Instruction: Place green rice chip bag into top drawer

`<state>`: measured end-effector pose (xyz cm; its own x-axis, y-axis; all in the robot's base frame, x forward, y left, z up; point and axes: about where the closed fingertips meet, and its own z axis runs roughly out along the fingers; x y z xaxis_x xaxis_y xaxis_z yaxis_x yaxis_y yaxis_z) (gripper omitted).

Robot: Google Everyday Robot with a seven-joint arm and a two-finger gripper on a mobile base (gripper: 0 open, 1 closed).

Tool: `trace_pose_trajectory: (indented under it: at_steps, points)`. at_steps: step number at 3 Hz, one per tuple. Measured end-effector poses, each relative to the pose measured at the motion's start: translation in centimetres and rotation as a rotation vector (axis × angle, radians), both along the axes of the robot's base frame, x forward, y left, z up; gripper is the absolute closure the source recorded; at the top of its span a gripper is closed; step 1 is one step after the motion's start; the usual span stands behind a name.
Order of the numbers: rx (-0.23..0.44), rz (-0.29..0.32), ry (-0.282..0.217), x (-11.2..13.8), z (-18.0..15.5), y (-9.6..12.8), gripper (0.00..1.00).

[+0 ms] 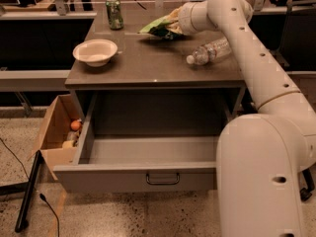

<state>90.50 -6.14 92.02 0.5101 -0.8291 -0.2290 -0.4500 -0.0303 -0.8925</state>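
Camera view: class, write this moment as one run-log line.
gripper: shut on green rice chip bag, above table | top drawer: open, bag not yet inside | plastic bottle: lying on table

A white bowl point(95, 52), a green can point(114, 13) and a bottle point(210, 52) on its side sit on the tabletop point(148, 65). A brown box point(53, 135) stands on the floor point(123, 216).
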Motion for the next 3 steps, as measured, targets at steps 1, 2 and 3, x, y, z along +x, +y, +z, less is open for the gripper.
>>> trace_pose_trajectory:
  at_steps: [1, 2, 3]
  points:
    - [0.008, 0.095, 0.016, -4.2, 1.2, 1.0, 1.0]
    - [0.006, 0.191, 0.05, -10.2, 1.1, 2.1, 1.0]
    - [-0.006, 0.273, 0.121, -16.8, -0.9, 2.8, 1.0]
